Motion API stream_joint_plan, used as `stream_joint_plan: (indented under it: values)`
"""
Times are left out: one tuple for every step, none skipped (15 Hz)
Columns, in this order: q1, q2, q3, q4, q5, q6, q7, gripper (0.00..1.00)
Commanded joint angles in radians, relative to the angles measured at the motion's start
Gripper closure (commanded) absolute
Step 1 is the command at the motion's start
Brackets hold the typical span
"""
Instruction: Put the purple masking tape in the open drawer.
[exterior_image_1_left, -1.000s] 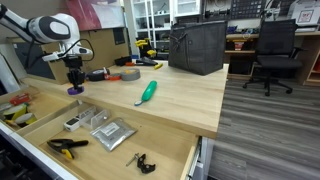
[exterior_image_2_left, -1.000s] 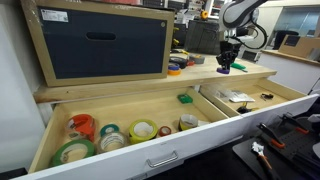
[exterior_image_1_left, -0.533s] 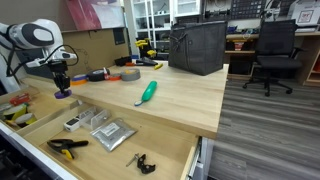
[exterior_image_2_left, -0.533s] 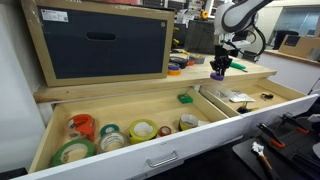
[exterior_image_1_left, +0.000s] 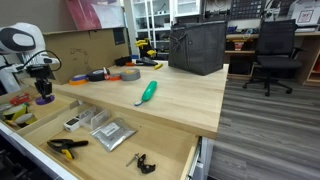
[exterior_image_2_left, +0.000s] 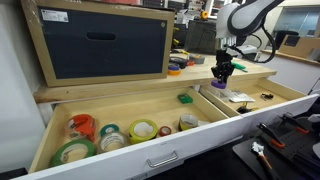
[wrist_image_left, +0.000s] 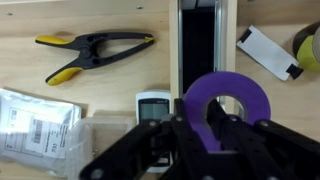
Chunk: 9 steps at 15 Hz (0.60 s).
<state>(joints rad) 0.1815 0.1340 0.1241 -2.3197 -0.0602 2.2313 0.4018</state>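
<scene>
My gripper is shut on the purple masking tape and holds it flat in the air. In the wrist view the purple ring sits between the black fingers, above the divider between two drawers. The open drawer with yellow and red items lies just beside and below the tape; its pale floor is at the right of the wrist view. In an exterior view the gripper hangs with the tape at the right end of that drawer.
The wider drawer holds a silver packet, a black-yellow clamp and a white device. The tabletop carries a green-handled tool, tape rolls and a black bag. An office chair stands behind.
My gripper has carried the purple tape sideways off the tabletop's edge, away from the green-handled tool, to a spot over the drawers. Nothing else has moved.
</scene>
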Motion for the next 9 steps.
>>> stream_joint_plan:
  values:
    - [0.026, -0.072, 0.028, -0.098, 0.021, 0.055, 0.046, 0.93]
    - [0.033, -0.075, 0.036, -0.110, 0.019, 0.070, 0.063, 0.93]
    - [0.039, -0.076, 0.044, -0.119, 0.017, 0.085, 0.080, 0.93]
    - [0.044, -0.077, 0.050, -0.126, 0.014, 0.096, 0.094, 0.93]
    - [0.050, -0.076, 0.055, -0.133, 0.011, 0.109, 0.112, 0.93]
    - [0.055, -0.076, 0.060, -0.138, 0.011, 0.121, 0.127, 0.93]
    - [0.059, -0.075, 0.064, -0.143, 0.011, 0.131, 0.142, 0.93]
    - [0.063, -0.073, 0.065, -0.147, 0.015, 0.143, 0.153, 0.93]
    - [0.064, -0.072, 0.067, -0.151, 0.017, 0.156, 0.162, 0.93]
